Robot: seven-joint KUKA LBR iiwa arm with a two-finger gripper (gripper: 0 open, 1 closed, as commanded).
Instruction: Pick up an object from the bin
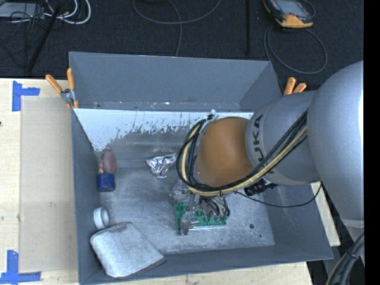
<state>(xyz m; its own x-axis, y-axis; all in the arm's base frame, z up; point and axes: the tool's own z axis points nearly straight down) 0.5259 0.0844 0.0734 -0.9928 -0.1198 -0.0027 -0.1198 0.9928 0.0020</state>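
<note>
Down near the middle of the bin (pixel 178 82), toward its front edge, my fingers (pixel 186 221) hung low over a flat green thing (pixel 212 220) like a small board. How wide they stood I could not tell. Crumpled foil (pixel 160 165) lay nearby, toward the back wall.

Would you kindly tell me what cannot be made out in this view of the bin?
1. The gripper, camera view: the arm's orange cover and cables hide most of it; open or shut cannot be told.
2. The green flat thing under the gripper: partly covered, so its kind is unclear.
3. The pinkish thing with a blue base by the left wall: too small to identify.
4. The bin floor beneath the arm: largely hidden.
</note>
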